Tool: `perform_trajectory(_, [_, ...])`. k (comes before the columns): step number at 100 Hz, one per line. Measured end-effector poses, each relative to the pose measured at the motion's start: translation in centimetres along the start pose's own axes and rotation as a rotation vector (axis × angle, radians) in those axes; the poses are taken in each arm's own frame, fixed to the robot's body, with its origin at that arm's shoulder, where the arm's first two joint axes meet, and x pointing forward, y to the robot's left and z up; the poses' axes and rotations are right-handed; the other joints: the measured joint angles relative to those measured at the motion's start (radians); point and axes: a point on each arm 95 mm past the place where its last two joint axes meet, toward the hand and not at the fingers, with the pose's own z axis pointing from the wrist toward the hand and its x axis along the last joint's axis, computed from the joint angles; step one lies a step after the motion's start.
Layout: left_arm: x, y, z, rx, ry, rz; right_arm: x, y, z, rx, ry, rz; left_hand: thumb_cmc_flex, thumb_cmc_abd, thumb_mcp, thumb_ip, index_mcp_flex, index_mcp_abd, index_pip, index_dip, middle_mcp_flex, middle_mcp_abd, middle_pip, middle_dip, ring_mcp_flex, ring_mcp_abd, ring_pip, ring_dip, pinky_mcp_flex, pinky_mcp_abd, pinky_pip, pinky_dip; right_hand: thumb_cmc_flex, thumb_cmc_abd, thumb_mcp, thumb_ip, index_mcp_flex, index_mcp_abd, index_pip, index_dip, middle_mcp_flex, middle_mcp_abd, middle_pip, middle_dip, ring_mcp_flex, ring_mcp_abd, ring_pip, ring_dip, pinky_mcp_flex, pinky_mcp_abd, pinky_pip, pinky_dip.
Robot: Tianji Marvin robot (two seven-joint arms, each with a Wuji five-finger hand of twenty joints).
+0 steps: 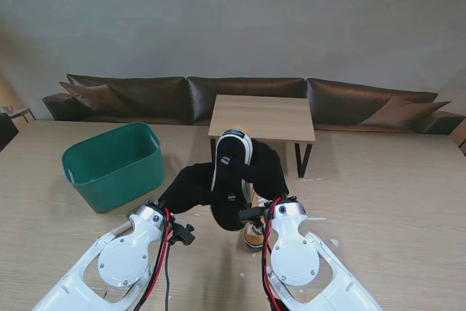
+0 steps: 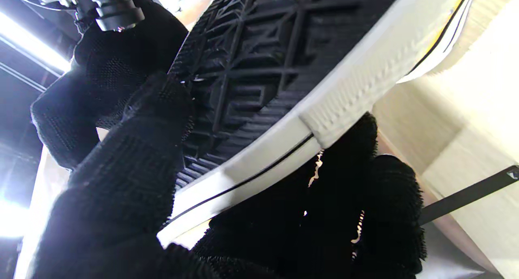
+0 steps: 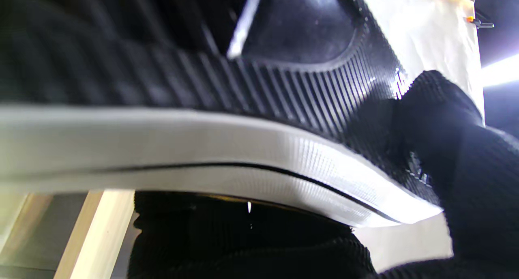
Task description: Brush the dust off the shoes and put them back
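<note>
Both hands, left hand [image 1: 191, 189] & right hand [image 1: 268, 172], clasp one shoe [image 1: 231, 169] lifted over the table [image 1: 378, 202], sole toward robot. No brush visible. Better keep grip on the rim, w/o squeezing, tilt slowly.

Light wooden table [image 1: 378, 194], carrying a green basket [image 1: 114, 165] on the left; right of the basket and nearer to me, a second shoe [image 1: 254, 234] (partly hidden) and white flecks [image 1: 334, 242].
</note>
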Motion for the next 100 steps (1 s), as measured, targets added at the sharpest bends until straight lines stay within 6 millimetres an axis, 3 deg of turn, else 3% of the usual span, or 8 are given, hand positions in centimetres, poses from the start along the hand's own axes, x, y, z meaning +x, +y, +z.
perform_trajectory(6, [0.1, 0.0, -0.1, 0.004, -0.004, 0.025, -0.2, 0.0, 0.0, 0.010, -0.007, -0.009, -0.004, -0.009, 0.000, 0.000, 0.002, 0.011, 0.027, -0.001, 0.026, 0.000, 0.006, -0.013, 0.029, -0.002, 0.000, -0.009, 0.045, 0.002, 0.022, -0.017, -0.022, 0.028, 0.000, 0.016, -0.044, 0.013, -0.086, -0.005, -0.058, 0.000, -0.007, -0.029, -0.036, 0.016, -0.017, -0.010, 0.000, 0.013, -0.022, 0.000])
perform_trajectory(13, [0.1, -0.2, -0.1, 0.010, -0.011, 0.053, -0.5, 0.1, -0.1, 0.022, -0.018, -0.016, -0.008, -0.019, 0.000, 0.000, 0.012, 0.015, 0.040, -0.009, 0.038, 0.000, 0.019, -0.019, 0.050, -0.005, 0.015, -0.009, 0.077, 0.004, 0.023, -0.033, -0.073, 0.063, 0.001, 0.104, -0.088, 0.037, -0.240, 0.063, -0.135, 0.003, -0.002, -0.054, -0.082, 0.033, -0.033, -0.015, 0.000, 0.023, -0.048, 0.015])
perform_trajectory(17, [0.2, -0.4, -0.2, 0.014, -0.021, 0.050, -0.6, 0.2, -0.1, 0.024, -0.025, -0.017, -0.008, -0.019, 0.000, -0.022, 0.012, 0.015, 0.047, -0.011, 0.039, 0.000, 0.027, -0.019, 0.051, -0.005, 0.031, -0.006, 0.090, 0.004, 0.023, -0.045, -0.083, 0.084, 0.001, 0.114, -0.115, 0.050, -0.279, 0.079, -0.169, 0.006, 0.007, -0.062, -0.101, 0.036, -0.033, -0.015, -0.001, 0.029, -0.060, 0.019])
perform_trajectory(41, [0.4, -1.2, -0.7, 0.051, -0.065, 0.005, -1.2, 0.7, -0.2, 0.020, -0.055, -0.009, -0.008, -0.031, -0.001, -0.032, 0.033, 0.018, 0.074, -0.018, 0.057, 0.000, 0.057, -0.032, 0.052, -0.005, 0.099, -0.001, 0.153, 0.022, 0.023, -0.081, -0.094, 0.113, -0.021, 0.127, -0.221, 0.077, -0.309, 0.081, -0.267, 0.010, 0.038, -0.077, -0.160, 0.038, -0.025, -0.017, -0.001, 0.034, -0.099, 0.037])
perform_trajectory(45, [0.4, -1.3, -0.7, 0.055, -0.071, 0.005, -1.3, 0.8, -0.2, 0.019, -0.060, -0.009, -0.008, -0.032, -0.002, -0.032, 0.035, 0.021, 0.077, -0.018, 0.061, 0.000, 0.061, -0.032, 0.053, -0.005, 0.108, -0.001, 0.160, 0.024, 0.023, -0.082, -0.087, 0.134, -0.018, 0.166, -0.245, 0.076, -0.311, 0.080, -0.283, 0.010, 0.039, -0.079, -0.176, 0.040, -0.023, -0.018, -0.001, 0.035, -0.107, 0.037])
perform_trajectory(59, [0.0, -1.6, -0.9, 0.063, -0.102, -0.001, -1.7, 1.2, -0.2, 0.011, -0.074, -0.007, -0.008, -0.031, 0.002, -0.032, 0.037, 0.048, 0.103, -0.014, 0.070, 0.006, 0.079, -0.016, 0.073, -0.005, 0.143, 0.001, 0.173, 0.030, 0.024, -0.093, -0.057, 0.189, -0.001, 0.218, -0.287, 0.069, -0.311, 0.067, -0.305, 0.010, 0.048, -0.087, -0.218, 0.050, -0.028, -0.019, -0.002, 0.045, -0.120, 0.040])
perform_trajectory(92, [-0.9, -1.4, -1.5, 0.056, -0.167, -0.052, -2.1, 1.5, -0.3, 0.011, -0.088, -0.017, 0.001, -0.028, 0.003, -0.032, 0.037, 0.070, 0.116, -0.009, 0.071, 0.018, 0.085, 0.055, 0.097, -0.006, 0.162, -0.020, 0.202, 0.032, 0.024, -0.111, -0.058, 0.212, -0.001, 0.227, -0.297, 0.069, -0.306, 0.036, -0.340, 0.010, 0.050, -0.090, -0.249, 0.060, -0.020, -0.036, -0.002, 0.049, -0.144, 0.061])
perform_trajectory(100, [-1.3, -1.4, -1.9, 0.046, -0.205, -0.014, -2.2, 1.6, -0.3, 0.003, -0.088, -0.029, 0.011, -0.027, 0.005, -0.031, 0.037, 0.088, 0.119, -0.015, 0.076, 0.028, 0.087, 0.070, 0.099, -0.007, 0.204, -0.015, 0.214, 0.035, 0.024, -0.111, -0.059, 0.231, -0.001, 0.227, -0.297, 0.031, -0.300, 0.030, -0.356, 0.017, 0.052, -0.091, -0.249, 0.060, -0.020, -0.036, -0.002, 0.052, -0.148, 0.062])
